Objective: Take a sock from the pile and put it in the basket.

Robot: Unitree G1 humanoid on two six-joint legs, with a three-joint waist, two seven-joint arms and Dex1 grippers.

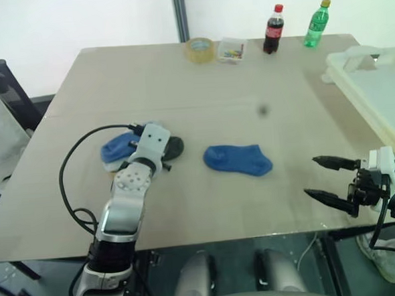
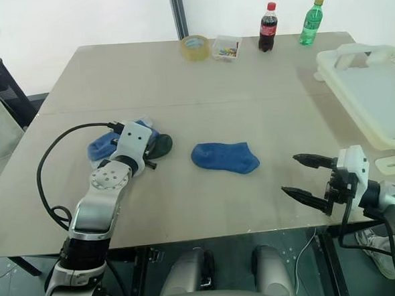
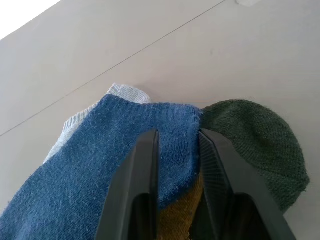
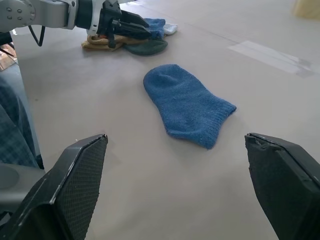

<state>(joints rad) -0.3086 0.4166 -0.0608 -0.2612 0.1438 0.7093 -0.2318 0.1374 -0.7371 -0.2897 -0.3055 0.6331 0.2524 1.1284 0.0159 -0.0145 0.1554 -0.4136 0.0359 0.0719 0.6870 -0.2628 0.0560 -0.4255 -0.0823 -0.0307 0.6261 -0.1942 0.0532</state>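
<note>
The pile lies on the left of the table: a royal blue sock on top, a pale grey one under it, a dark one beside it and a mustard one beneath. My left gripper rests on the pile, its two fingers closing on a fold of the blue sock. A separate blue sock lies flat mid-table. My right gripper hovers wide open near the front right, holding nothing. The off-white basket stands at the table's right edge.
At the table's far edge stand a tape roll, a small clear box, a cola bottle and a green bottle. A dark chair sits off the left side. Bare tabletop lies between the lone sock and the basket.
</note>
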